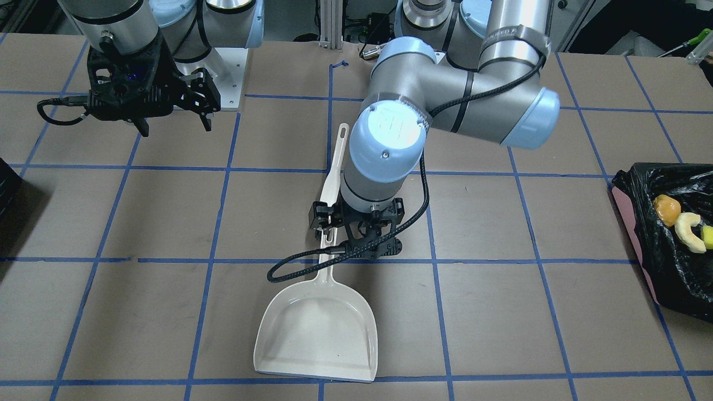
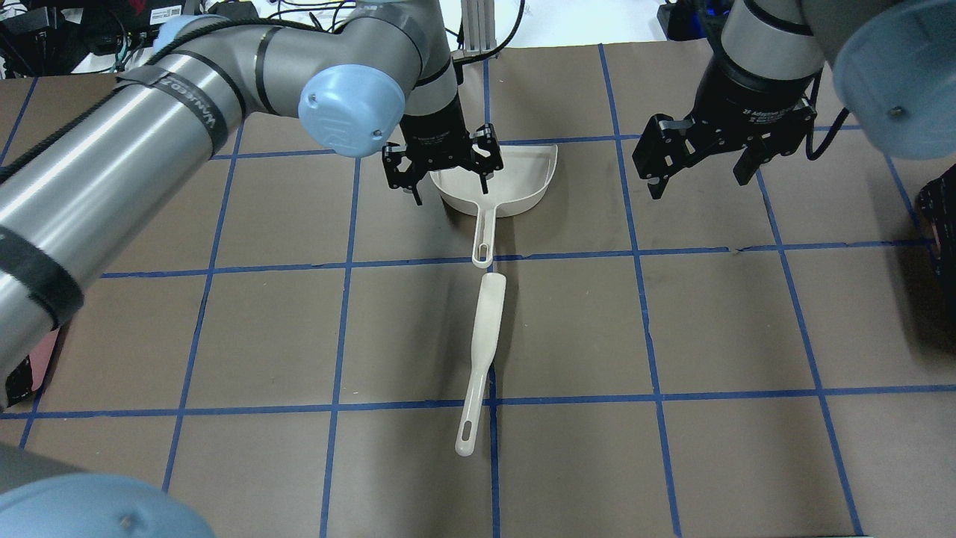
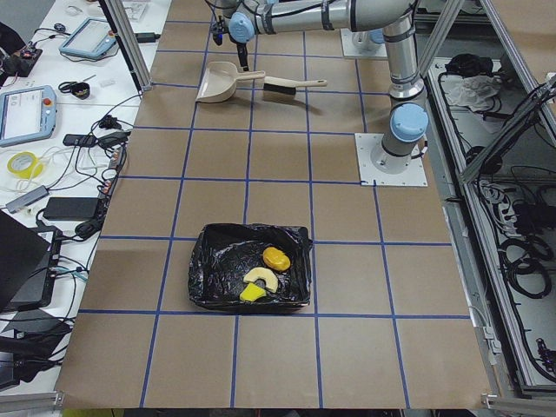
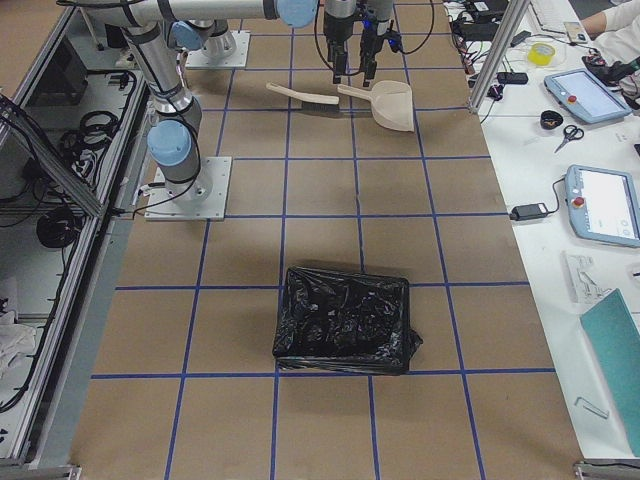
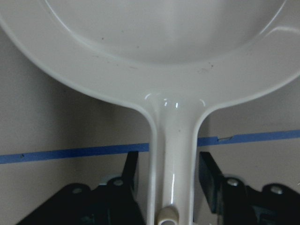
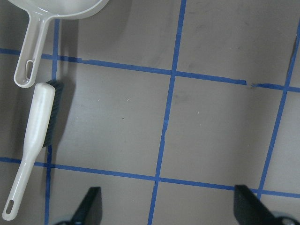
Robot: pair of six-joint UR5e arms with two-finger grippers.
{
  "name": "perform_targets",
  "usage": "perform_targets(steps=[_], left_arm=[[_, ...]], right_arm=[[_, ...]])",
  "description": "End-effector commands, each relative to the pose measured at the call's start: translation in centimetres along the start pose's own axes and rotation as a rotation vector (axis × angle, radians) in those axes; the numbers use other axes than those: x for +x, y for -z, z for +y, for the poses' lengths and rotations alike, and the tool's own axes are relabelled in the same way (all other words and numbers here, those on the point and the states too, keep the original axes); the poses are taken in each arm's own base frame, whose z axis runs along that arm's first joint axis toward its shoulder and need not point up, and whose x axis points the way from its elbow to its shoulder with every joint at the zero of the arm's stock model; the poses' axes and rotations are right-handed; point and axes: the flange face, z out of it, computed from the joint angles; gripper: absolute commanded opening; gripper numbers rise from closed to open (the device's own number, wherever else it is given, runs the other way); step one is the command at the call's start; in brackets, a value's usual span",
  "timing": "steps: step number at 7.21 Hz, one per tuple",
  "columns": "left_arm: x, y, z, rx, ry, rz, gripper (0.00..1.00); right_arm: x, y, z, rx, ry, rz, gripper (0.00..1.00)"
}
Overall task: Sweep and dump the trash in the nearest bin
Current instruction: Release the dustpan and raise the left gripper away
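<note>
The three trash pieces lie inside the bin (image 1: 629, 220), pink-sided and lined with a black bag: an orange oval (image 1: 667, 210), a beige croissant-like piece (image 1: 689, 231) and a yellow-green wedge (image 1: 707, 236). They also show in the exterior left view (image 3: 261, 278). My left gripper (image 2: 448, 178) is open and low over the handle of the white dustpan (image 2: 523, 175), which lies flat on the table. In the left wrist view, its fingers (image 5: 208, 176) stand on either side of the handle with small gaps. My right gripper (image 2: 698, 179) is open and empty above the table.
The white brush (image 2: 485, 336) lies on the table in line with the dustpan handle, just short of its end. Another bin lined with a black bag sits well in from the table's edge on my right side. Blue tape lines grid the brown table.
</note>
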Motion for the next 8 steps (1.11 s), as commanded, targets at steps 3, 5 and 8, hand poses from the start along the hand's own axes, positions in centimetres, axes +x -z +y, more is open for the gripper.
perform_targets(steps=[3, 5, 8], left_arm=[[-4.0, 10.0, 14.6, -0.013, -0.071, -0.008, 1.0], [-5.6, 9.8, 15.7, -0.014, -0.051, -0.009, 1.0], [-13.4, 14.4, 10.5, 0.152, -0.108, 0.04, 1.0]], right_arm=[[-0.1, 0.5, 0.5, 0.01, 0.014, -0.003, 1.0], [-0.1, -0.1, 0.5, -0.001, 0.017, -0.003, 1.0], [-0.1, -0.1, 0.5, 0.002, 0.019, -0.004, 1.0]])
